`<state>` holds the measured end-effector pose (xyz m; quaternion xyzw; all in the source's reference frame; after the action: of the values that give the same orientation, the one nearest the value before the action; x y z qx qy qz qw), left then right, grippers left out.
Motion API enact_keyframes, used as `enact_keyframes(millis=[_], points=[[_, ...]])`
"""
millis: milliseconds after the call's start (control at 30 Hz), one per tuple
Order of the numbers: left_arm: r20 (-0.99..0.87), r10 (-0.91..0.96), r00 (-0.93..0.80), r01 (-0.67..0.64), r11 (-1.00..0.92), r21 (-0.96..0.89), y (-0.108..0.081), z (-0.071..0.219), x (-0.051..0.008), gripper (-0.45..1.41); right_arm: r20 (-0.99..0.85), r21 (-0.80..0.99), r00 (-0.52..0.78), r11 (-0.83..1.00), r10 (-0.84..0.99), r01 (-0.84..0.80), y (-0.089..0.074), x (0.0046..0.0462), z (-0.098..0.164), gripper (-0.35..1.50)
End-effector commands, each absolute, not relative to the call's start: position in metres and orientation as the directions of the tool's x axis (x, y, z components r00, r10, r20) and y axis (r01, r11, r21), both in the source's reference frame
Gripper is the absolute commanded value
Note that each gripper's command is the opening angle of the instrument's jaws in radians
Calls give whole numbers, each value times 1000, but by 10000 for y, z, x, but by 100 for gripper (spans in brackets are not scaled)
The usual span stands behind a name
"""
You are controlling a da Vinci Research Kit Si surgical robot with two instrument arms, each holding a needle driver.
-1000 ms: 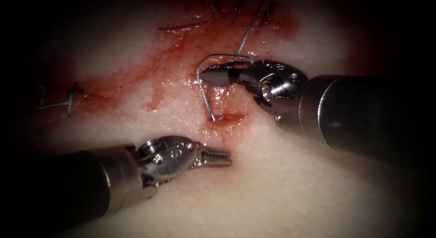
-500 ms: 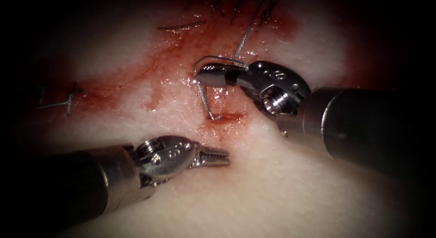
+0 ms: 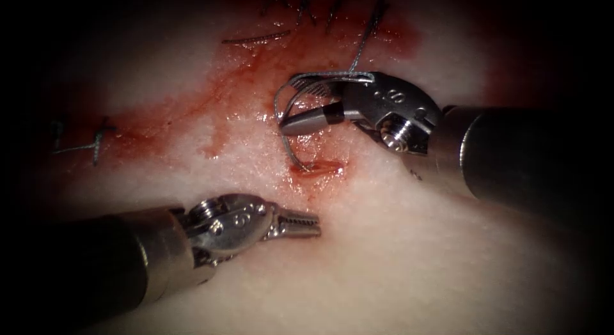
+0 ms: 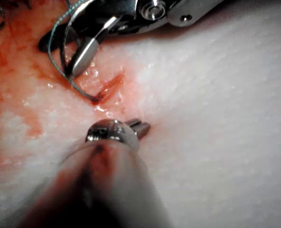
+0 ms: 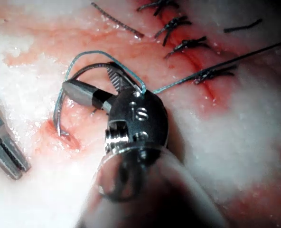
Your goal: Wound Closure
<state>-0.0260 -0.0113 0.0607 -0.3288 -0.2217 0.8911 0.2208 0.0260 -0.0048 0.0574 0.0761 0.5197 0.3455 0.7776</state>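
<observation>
1. Endoscope: my right tool [image 3: 304, 105], jaws apart and gripping nothing, sits inside the thread [image 3: 281, 111] loop on the tissue [image 3: 416, 258]; my left tool [image 3: 306, 224] (shut, empty) waits near the cut [image 3: 318, 167].
2. Left wrist: thread enters the cut [image 4: 107, 90]; avoid tugging.
3. Right wrist: the needle, I can't tell where.

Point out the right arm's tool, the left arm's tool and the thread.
right arm's tool [image 3: 300, 103], endoscope view: midway between its open jaw tips.
left arm's tool [image 3: 314, 224], endoscope view: at the tips of its jaws.
thread [image 3: 286, 143], endoscope view: on the strand running down to the tissue.
</observation>
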Motion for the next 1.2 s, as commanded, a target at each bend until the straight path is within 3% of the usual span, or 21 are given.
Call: enact_keyframes(millis=[33,133,267,533,667,767,933,1200], points=[[-488,539,-686,-246,-804,-541,-116,613,-265,21,-759,478,227,759,611,-443,-45,260,583,129],[-489,538,-687,-244,-804,-542,-116,613,-264,21,-775,489,209,775,597,-401,-41,248,585,126],[-489,538,-687,-244,-804,-542,-116,613,-264,21,-834,496,122,828,538,-263,-37,234,588,96],[-489,538,-687,-243,-804,-543,-116,612,-262,21,-870,493,35,870,492,11,-36,234,600,79],[-490,536,-688,-239,-804,-545,-116,610,-259,17,-882,469,17,875,470,118,-43,237,596,84],[-490,535,-688,-237,-804,-546,-114,610,-257,17,-923,385,49,909,382,158,-46,242,577,82],[-490,536,-688,-236,-803,-547,-114,609,-257,17,-958,285,103,934,268,218,-59,260,535,57],[-490,535,-688,-235,-804,-547,-114,609,-256,17,-975,153,195,955,105,253,-79,288,500,39]])
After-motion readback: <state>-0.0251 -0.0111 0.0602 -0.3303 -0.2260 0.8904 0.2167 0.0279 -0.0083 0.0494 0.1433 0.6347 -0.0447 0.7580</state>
